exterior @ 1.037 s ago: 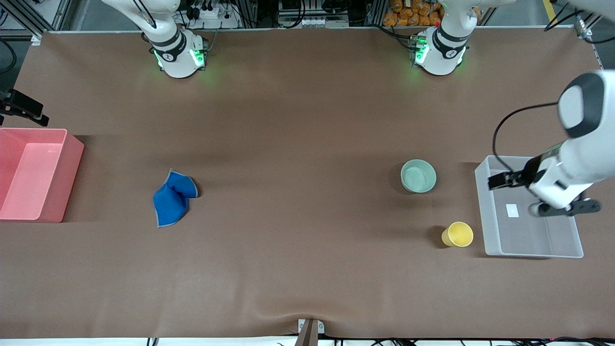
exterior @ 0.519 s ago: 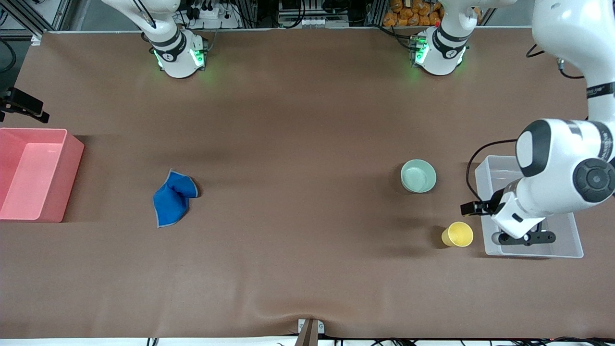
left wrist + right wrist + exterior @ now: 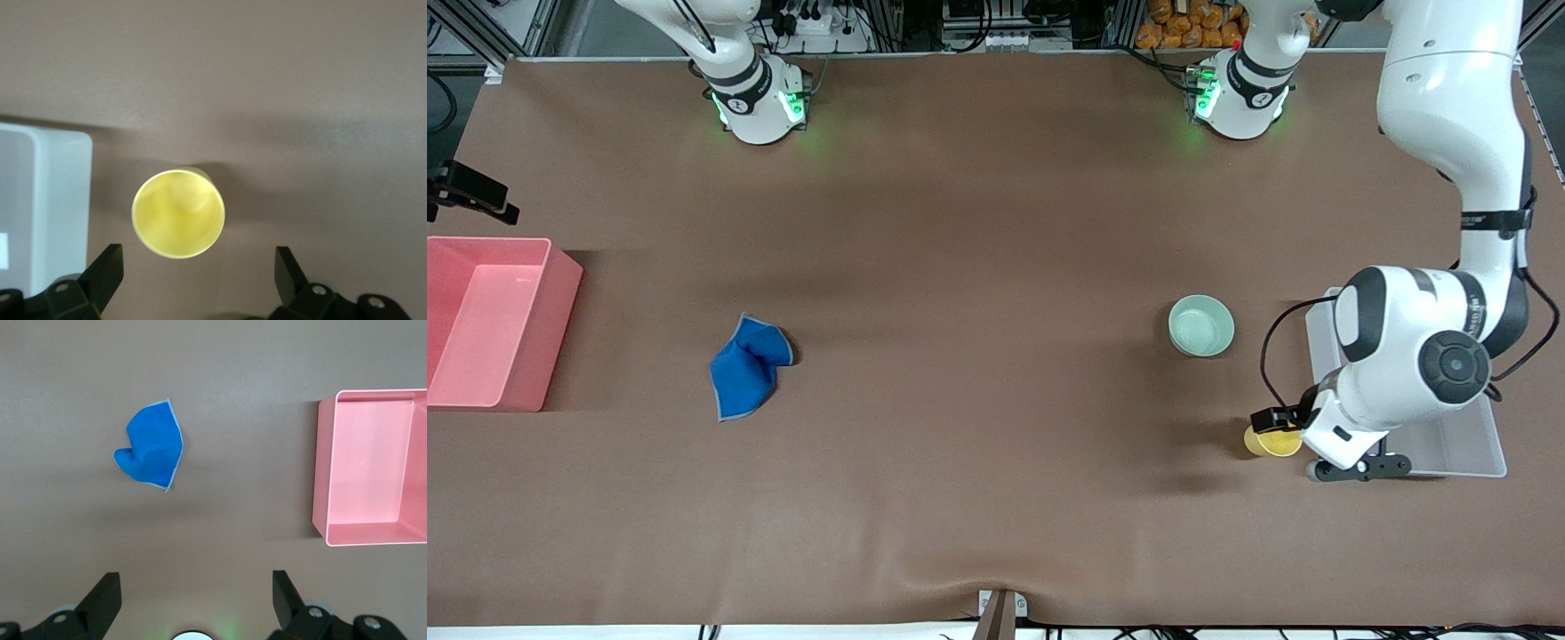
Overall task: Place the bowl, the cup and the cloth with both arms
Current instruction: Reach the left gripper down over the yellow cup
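The yellow cup [image 3: 1265, 442] stands upright on the table, partly hidden under my left hand; the left wrist view shows its open mouth [image 3: 178, 213]. My left gripper [image 3: 1352, 464] hovers over the cup, open and empty [image 3: 197, 273], with the cup just ahead of the gap between its fingers. The mint-green bowl [image 3: 1201, 325] sits farther from the camera than the cup. The blue cloth [image 3: 745, 366] lies crumpled toward the right arm's end. My right gripper [image 3: 197, 597] is open and empty, high above the table, with the cloth [image 3: 152, 452] below it.
A clear plastic bin [image 3: 1458, 449] stands beside the cup at the left arm's end, its corner showing in the left wrist view [image 3: 40, 200]. A pink bin [image 3: 489, 320] stands at the right arm's end, also in the right wrist view [image 3: 370, 473].
My left arm has swung from over the clear bin toward the cup and now hovers over it. Cup, bowl and cloth have not moved.
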Controlling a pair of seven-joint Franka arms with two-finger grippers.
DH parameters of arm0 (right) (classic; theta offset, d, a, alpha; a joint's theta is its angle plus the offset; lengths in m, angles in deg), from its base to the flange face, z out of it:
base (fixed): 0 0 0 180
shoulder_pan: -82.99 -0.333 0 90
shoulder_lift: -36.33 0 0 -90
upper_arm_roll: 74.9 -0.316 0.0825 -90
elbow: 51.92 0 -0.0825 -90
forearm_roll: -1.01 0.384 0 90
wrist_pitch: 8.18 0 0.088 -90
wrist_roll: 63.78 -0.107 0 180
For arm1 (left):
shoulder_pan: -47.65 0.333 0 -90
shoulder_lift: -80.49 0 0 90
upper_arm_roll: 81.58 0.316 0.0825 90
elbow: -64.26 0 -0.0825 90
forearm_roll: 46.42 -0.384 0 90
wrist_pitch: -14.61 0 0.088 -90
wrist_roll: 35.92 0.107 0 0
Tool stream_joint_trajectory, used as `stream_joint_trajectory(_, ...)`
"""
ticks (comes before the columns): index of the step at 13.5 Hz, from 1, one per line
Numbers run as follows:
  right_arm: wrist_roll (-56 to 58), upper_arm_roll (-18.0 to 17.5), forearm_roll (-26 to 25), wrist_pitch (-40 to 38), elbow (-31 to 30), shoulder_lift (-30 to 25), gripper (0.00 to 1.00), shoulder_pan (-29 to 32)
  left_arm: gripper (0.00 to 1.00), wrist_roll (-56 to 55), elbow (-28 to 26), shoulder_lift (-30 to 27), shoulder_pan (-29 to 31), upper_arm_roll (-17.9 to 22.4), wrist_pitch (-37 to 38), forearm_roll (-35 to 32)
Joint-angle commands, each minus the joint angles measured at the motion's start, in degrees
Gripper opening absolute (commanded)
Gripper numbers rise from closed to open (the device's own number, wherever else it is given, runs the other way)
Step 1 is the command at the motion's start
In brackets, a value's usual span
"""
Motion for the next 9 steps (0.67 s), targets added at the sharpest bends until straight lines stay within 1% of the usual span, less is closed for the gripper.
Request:
stream_joint_trajectory(1,-1.26,0.80,0.07,-0.37,-0.37,-0.70,1.00,-1.17,1.00,-0.87,1.71,1.76,-0.75,0.20,-1.47,0.47)
stream_joint_trajectory(6,-1.18,1.42,0.16,-0.37,0.60,0.00,1.00,-1.52,0.99,-0.88,1.62,4.49,-1.02,0.12,-3.06,0.47)
stream_joint_trajectory(7,-1.26,1.42,0.25,-0.37,0.60,0.00,1.00,-1.52,0.91,-0.88,1.62,4.92,-0.94,0.11,-2.97,0.56)
stream_joint_trajectory(8,-1.26,1.42,0.25,-0.37,0.43,0.09,1.00,-1.61,0.88,-0.88,1.62,5.10,-0.93,0.11,-3.06,0.47)
stream_joint_trajectory(9,-1.26,1.42,0.25,-0.37,0.25,0.53,1.00,-1.69,0.81,-0.88,1.53,5.54,-1.02,0.11,-3.06,0.47)
